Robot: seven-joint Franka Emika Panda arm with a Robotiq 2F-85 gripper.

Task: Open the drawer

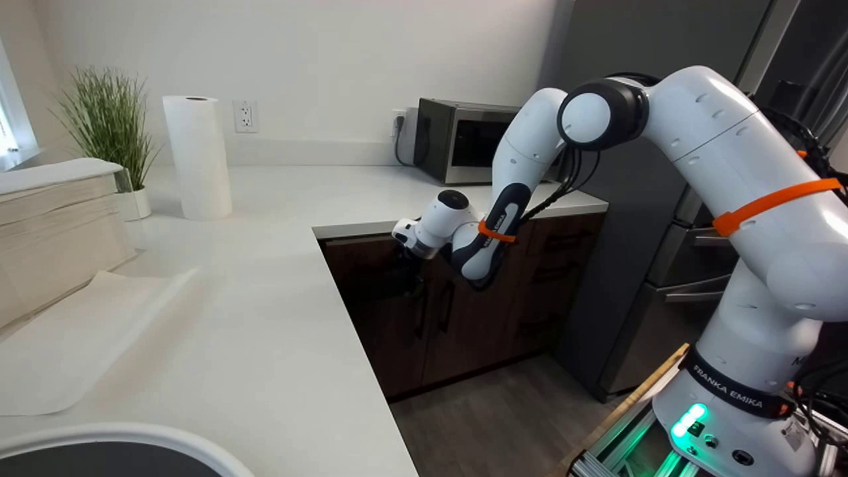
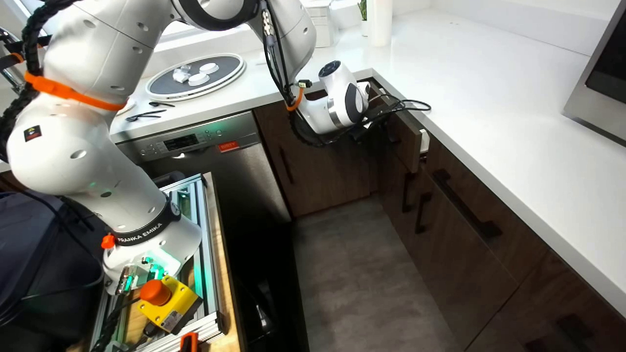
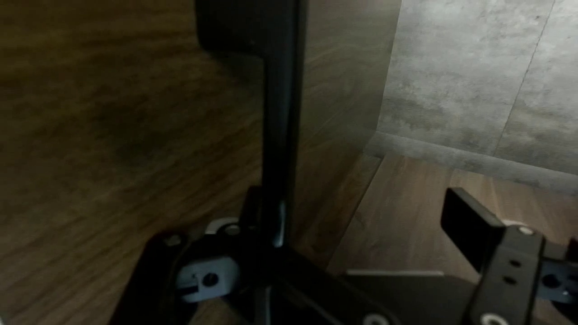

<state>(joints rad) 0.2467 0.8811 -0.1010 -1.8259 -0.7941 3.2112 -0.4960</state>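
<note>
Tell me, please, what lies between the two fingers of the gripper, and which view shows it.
The black handle of the drawer lies there; the wrist view shows it close to one finger of the gripper, with a gap before the other.

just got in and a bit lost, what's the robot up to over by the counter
A robot arm is busy opening a kitchen drawer. Its gripper is open, with one finger tucked between the black handle and the wood front; the opposite finger stands well clear of the handle. The drawer is only partly out: a bit of its pale interior shows behind the front in an exterior view.
</note>
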